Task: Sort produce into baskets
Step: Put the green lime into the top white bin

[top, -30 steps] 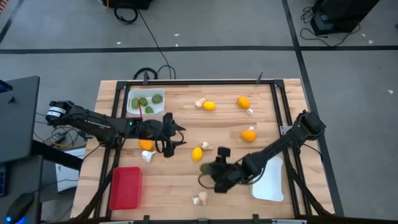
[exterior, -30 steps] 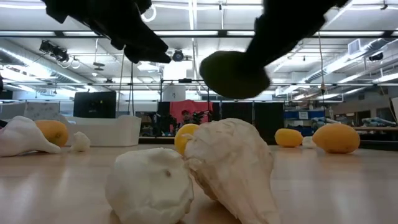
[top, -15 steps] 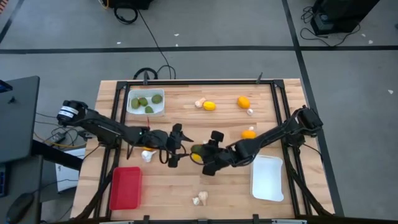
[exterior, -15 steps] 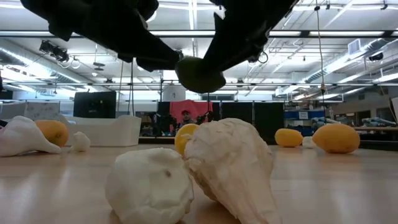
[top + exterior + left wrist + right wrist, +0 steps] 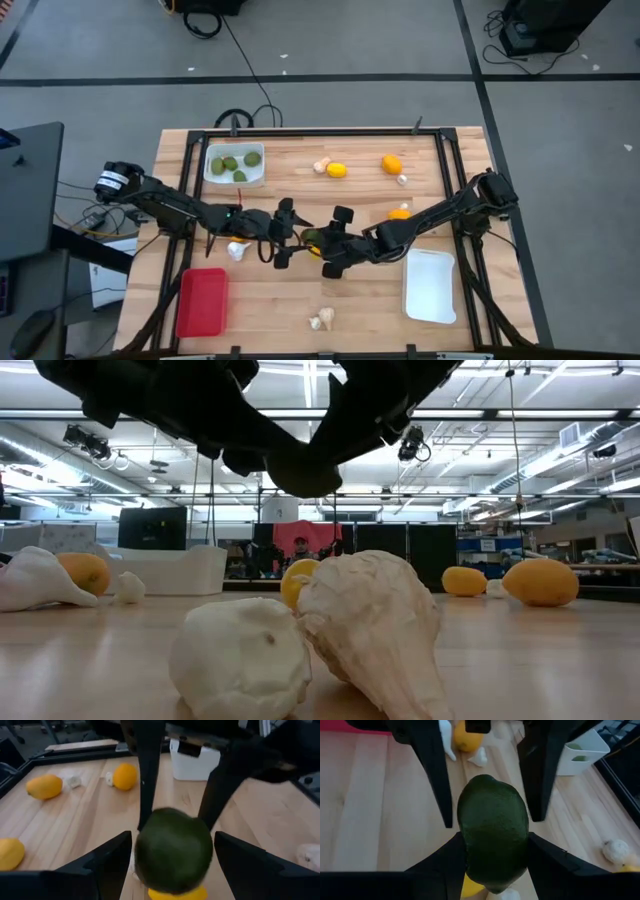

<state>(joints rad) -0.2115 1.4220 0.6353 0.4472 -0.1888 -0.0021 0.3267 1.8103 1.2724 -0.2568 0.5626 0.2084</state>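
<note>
I'm pinching a dark green fruit (image 5: 313, 238) in the right gripper (image 5: 328, 243) mid-bench, offering it to the spread left gripper (image 5: 291, 233); four green fruits are sitting in the far-left white tray (image 5: 213, 175), most yellow fruits and garlic are lying unsorted.

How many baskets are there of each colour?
White rectangular plastic trays: 2
Red rectangular plastic tray: 1
Total: 3
</note>
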